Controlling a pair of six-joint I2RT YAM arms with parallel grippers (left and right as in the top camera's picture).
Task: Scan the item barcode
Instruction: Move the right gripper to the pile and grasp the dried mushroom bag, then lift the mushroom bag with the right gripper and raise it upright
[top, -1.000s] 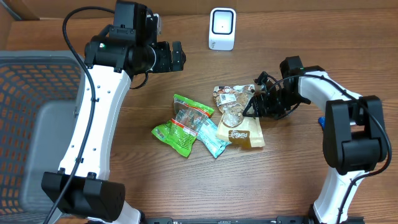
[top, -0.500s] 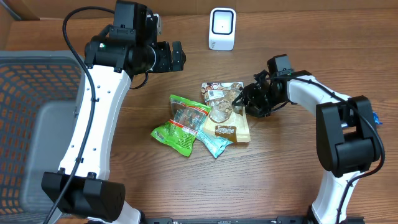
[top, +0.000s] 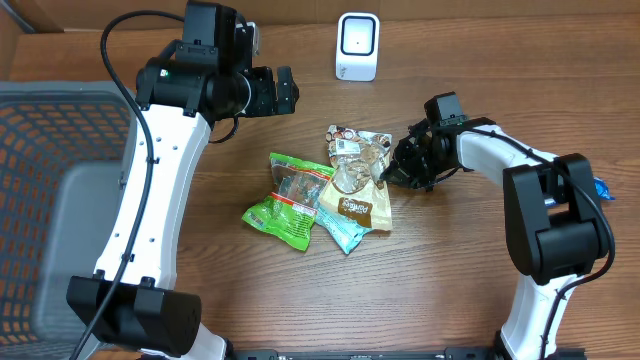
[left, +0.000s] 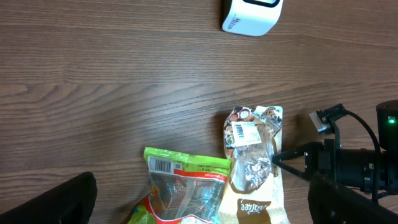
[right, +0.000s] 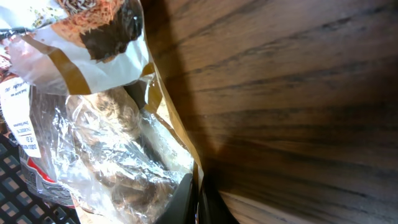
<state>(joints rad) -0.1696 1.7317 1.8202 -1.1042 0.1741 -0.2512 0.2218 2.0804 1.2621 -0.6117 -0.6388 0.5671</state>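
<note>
Right wrist camera gives me what overhead hides: right fingers (right: 208, 210) pinched shut on the edge of the cookie pouch (top: 355, 180), I think. Pouch lies mid-tabletop (top: 450, 270), right arm reaching in low; left fingers (top: 287, 88) hang wide open left of the scanner (top: 357, 45).

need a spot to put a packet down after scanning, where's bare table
Bare wood lies between the scanner and the cookie bag, and along the near edge below the green packet. Crowded mid-table, where the right gripper pinches that bag.

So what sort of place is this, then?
Likely a mock shop checkout set up on a lab bench: a white scanner, snack packets with printed barcodes, and a grey basket at the left.
</note>
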